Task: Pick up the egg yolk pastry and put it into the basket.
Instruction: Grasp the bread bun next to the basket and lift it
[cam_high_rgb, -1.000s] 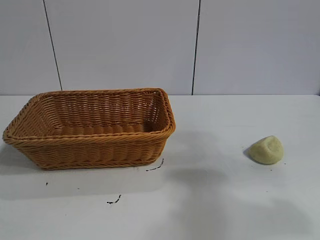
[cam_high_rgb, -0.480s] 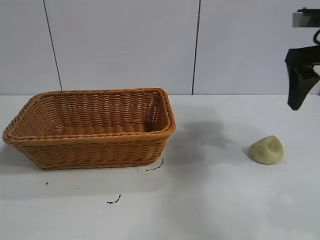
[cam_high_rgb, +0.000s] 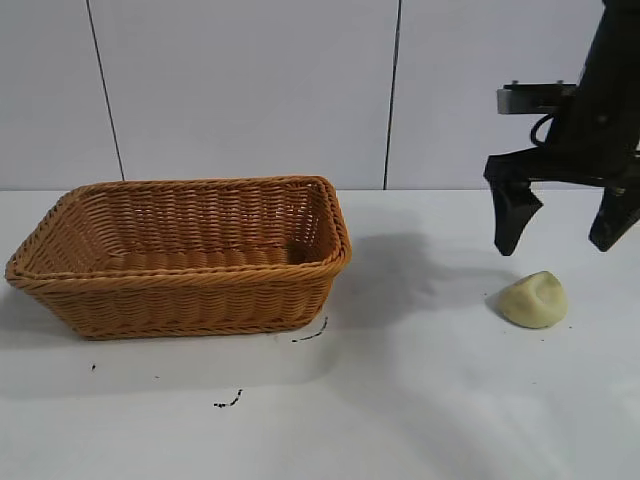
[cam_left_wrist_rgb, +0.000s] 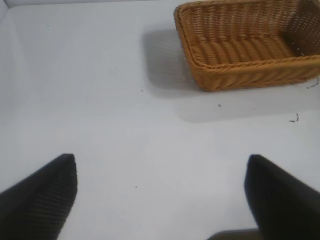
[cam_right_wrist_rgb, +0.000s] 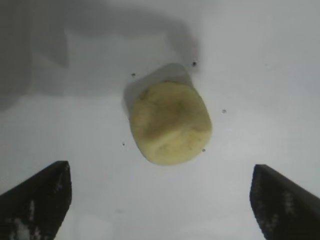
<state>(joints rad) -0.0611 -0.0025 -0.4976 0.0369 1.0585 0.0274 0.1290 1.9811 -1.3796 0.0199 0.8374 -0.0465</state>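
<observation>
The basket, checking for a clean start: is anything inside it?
The basket shows only bare weave inside; its near wall hides part of the floor. The egg yolk pastry sits outside.

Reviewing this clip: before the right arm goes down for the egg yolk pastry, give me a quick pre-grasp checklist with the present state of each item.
1. Right gripper open: ok, fingers spread wide.
2. Gripper above the egg yolk pastry: ok, pastry lies between the fingers in the right wrist view.
3. Pastry free on the table: ok, nothing touches it.
4. Basket ready: ok, upright, nothing visible inside.
5. Left gripper out of the way: ok, open, away from the basket.
</observation>
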